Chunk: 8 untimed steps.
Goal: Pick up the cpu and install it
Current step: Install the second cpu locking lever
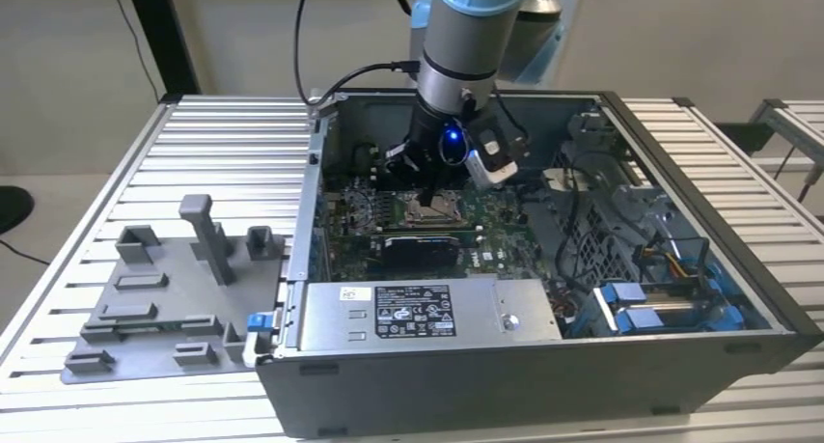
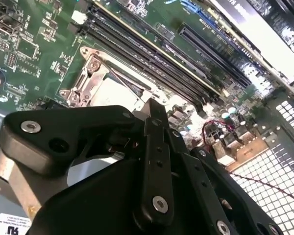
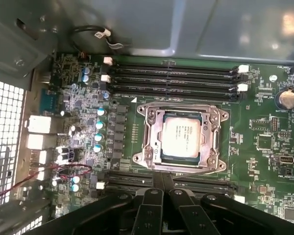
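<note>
A: CPU (image 3: 182, 137) location?
B: Seated in socket frame (image 3: 152, 147), motherboard centre.
A: Claw (image 3: 161, 192) state?
B: Fingers together, empty, at the socket's 6 o'clock edge.
A: Risk?
B: Misaligned chip could bend pins.

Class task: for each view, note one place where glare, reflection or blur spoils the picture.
Exterior view: a blue light glows on the gripper. First wrist view: glare whitens the cpu top and the case wall. Second wrist view: the near gripper linkage is soft, with glare on a pale panel.
</note>
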Motion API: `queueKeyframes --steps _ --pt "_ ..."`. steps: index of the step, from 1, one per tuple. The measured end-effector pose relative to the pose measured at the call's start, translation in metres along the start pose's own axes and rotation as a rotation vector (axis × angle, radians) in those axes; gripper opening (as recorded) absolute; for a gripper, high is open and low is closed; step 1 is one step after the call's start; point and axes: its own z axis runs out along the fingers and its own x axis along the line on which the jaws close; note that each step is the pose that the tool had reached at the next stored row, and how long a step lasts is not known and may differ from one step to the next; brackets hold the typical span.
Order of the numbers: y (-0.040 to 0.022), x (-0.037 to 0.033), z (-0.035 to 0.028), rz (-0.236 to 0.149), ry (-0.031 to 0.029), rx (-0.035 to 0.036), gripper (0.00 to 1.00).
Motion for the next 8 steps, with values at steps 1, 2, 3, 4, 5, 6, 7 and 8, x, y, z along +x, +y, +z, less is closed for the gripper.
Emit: queueKeyframes --steps 1,2,3,4,5,6,7,8 --pt "0.0 0.0005 0.0005 0.007 -0.0011 -0.0004 0.0" --pt "0.0001 0.001 0.0009 0.014 -0.0021 -0.0007 0.0" --pt "0.0001 0.0016 0.0013 0.02 -0.0031 -0.0011 0.0" --pt "0.0001 0.0021 0.0018 0.026 -0.0041 -0.0014 0.0" --pt "0.0002 0.0026 0.0022 0.033 -0.0051 -0.0018 0.0" --pt "0.0002 0.0032 0.0026 0.039 -0.0061 -0.0022 0.0" --pt "0.0003 0.0039 0.0031 0.046 -0.0071 -0.0026 0.0" --pt "0.0003 0.0045 0.0036 0.051 -0.008 -0.0029 0.0"
